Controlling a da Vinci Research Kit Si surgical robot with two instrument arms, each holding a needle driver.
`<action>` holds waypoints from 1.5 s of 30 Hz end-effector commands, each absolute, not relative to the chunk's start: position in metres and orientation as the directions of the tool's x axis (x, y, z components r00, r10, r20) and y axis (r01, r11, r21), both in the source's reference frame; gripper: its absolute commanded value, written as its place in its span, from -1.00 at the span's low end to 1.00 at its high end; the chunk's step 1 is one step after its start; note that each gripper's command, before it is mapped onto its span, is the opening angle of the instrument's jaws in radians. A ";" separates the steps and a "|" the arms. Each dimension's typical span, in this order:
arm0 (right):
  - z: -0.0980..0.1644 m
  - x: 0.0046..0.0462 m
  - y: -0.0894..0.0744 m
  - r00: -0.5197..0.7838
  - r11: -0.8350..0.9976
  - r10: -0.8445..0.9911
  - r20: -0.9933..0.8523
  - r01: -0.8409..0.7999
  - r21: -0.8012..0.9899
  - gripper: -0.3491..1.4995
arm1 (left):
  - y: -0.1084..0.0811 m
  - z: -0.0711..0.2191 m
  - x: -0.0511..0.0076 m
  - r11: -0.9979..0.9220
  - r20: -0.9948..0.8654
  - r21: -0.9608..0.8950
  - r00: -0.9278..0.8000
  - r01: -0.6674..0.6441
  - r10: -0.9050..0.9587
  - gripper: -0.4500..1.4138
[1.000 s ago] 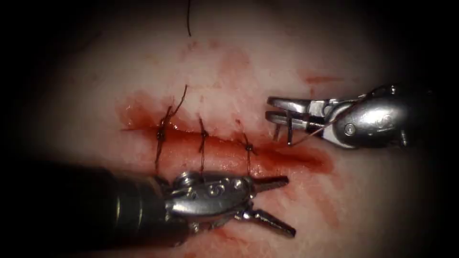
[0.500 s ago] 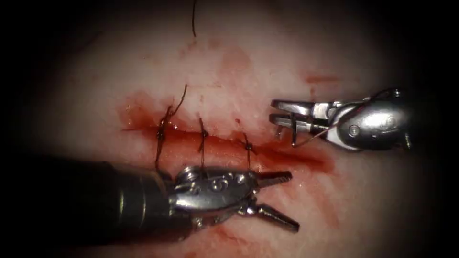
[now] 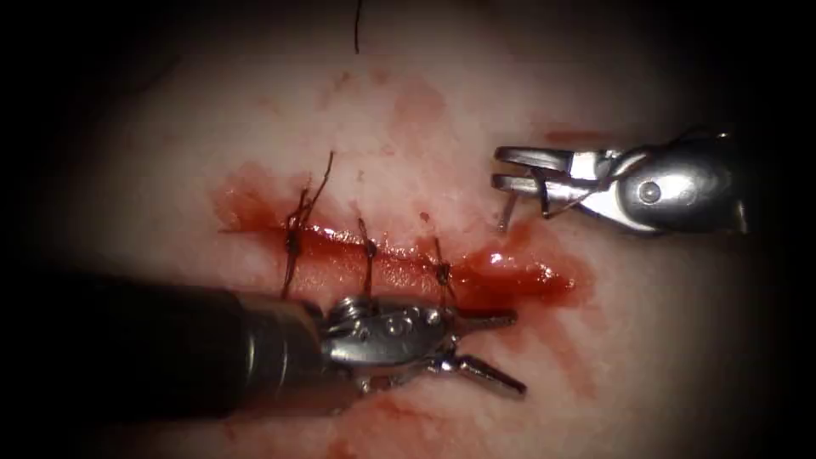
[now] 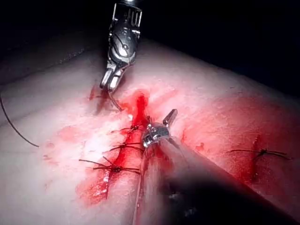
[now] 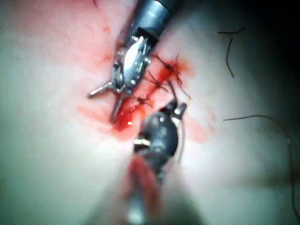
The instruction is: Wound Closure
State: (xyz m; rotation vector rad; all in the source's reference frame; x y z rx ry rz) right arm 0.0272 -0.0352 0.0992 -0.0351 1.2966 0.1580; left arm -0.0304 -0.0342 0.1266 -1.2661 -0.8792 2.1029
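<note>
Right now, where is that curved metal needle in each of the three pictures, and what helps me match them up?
Endoscope view: the curved metal needle is clamped in the right gripper, above the cut's right end, out of the tissue.
Left wrist view: it hangs from that gripper, beside the red pool.
Right wrist view: too blurred to tell.
Shared landmark: the row of three dark stitches across the cut.

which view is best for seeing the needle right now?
The endoscope view. There the needle sits crosswise in the shut right hand, clear of the tissue, above the cut's right end. The left wrist view shows its curve hanging below that hand, smaller. In the right wrist view I cannot make it out.
</note>
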 end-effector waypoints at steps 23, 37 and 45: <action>0.102 0.0298 -0.035 0.300 0.804 0.593 -0.747 -0.170 0.570 -1.00 | -0.035 0.127 -0.0304 -0.652 -0.549 -0.751 -0.445 -0.108 0.707 0.24; 0.102 0.0300 -0.036 0.324 0.686 0.717 -0.617 -0.169 0.708 -1.00 | -0.035 0.127 -0.0295 -0.656 -0.535 -0.746 -0.485 -0.113 0.692 0.21; 0.103 0.0301 -0.037 0.330 0.618 0.769 -0.548 -0.162 0.770 -1.00 | -0.035 0.127 -0.0294 -0.655 -0.533 -0.747 -0.487 -0.113 0.692 0.21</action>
